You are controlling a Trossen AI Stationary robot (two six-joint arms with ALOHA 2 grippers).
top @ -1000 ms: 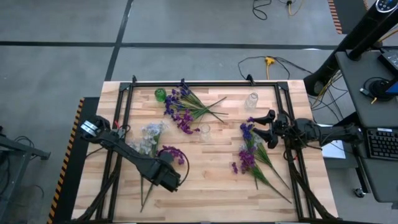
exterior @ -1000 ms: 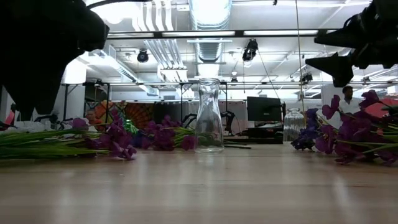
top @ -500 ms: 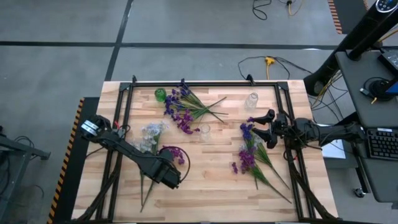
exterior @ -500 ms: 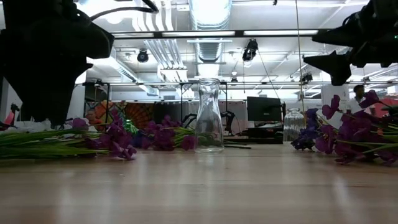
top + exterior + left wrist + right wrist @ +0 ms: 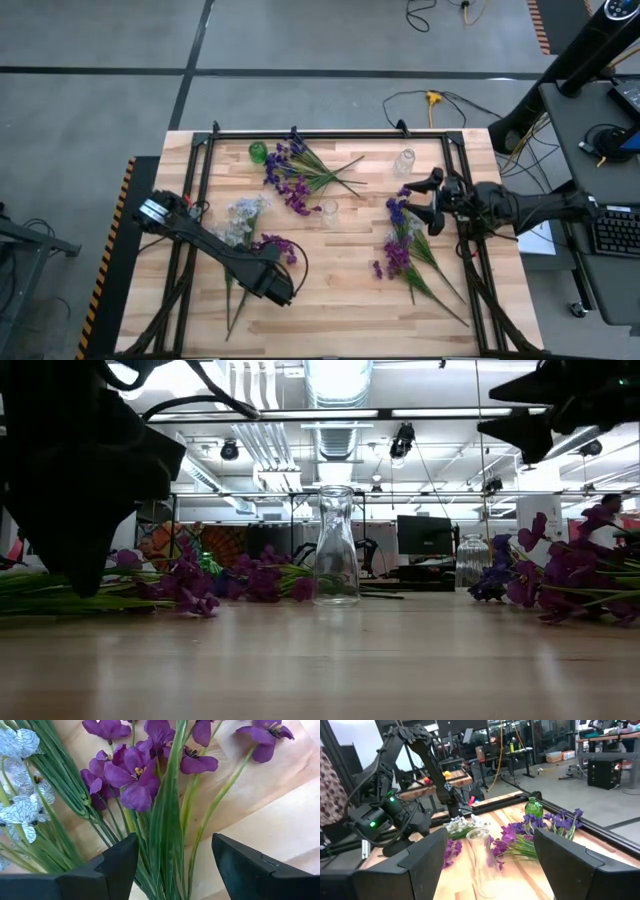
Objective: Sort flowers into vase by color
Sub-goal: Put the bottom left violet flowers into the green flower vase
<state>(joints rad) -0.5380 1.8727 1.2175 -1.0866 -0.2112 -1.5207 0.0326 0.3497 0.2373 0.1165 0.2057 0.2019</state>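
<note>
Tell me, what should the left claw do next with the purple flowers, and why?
Probably close. The left gripper stands open low over the table, and the green stems of the magenta-purple flowers run right between its two fingers, so shutting them should catch that spray before lifting it.

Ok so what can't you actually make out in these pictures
- Left pincer: high view, its fingers sit under the arm's own wrist, so contact with the purple flowers is unclear.
- Those flowers' stem ends: left wrist view, cut off by the picture's edge.
- Green vase: low view, almost hidden behind the flower pile.
- Right pincer: low view, a dark backlit shape partly cut off by the top edge.
</note>
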